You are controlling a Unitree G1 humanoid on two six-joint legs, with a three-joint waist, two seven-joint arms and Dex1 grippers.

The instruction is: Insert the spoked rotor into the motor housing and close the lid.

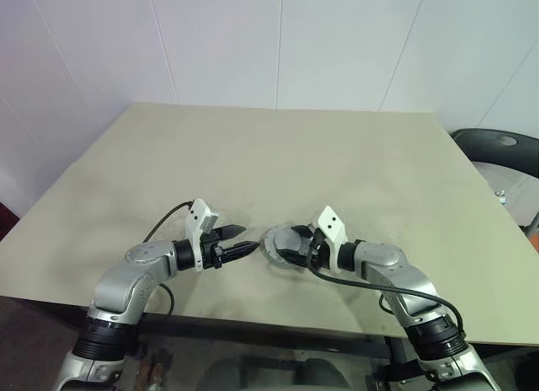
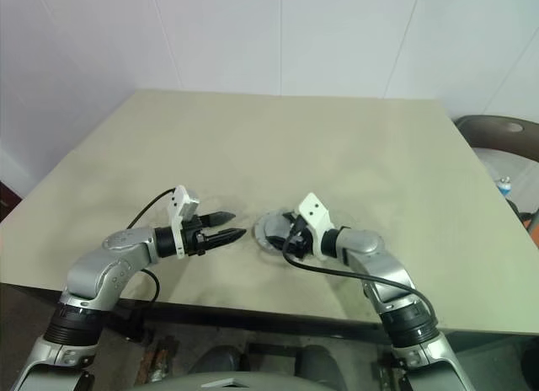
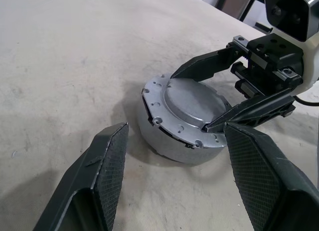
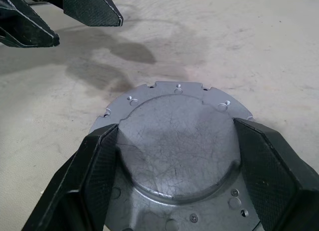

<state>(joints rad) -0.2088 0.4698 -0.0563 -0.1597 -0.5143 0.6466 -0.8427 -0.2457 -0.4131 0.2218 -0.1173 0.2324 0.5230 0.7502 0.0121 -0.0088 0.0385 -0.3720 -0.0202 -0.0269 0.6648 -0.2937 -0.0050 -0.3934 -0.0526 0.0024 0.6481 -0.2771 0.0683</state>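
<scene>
Table (image 1: 278,155): a beige, faintly scuffed top carried everything; the motor parts sat near its front edge, about midway between the left and right edges.
Left gripper (image 1: 245,241): it hovered just above the table near the front edge, left of the motor parts, pointing rightward at them. Its two black fingers (image 3: 107,156) stood apart with nothing between them, and a clear gap of bare table lay between their tips and the housing.
Motor housing (image 3: 172,141): the shallow round silver-grey cup rested flat on the table, near the front edge, between the two grippers. Only its outer wall could be seen; its inside was covered.
Lid (image 4: 174,141): the flat silver-grey cover lay on top of the housing, its raised round centre facing up and small holes dotting its rim. Whether it was seated fully could not be told.
Right gripper (image 3: 212,99): it reached in from the right side, pointing leftward and slightly down. Its fingers (image 4: 92,166) were spread wide to either side of the lid's raised centre, lying against its edge, one on each side.
</scene>
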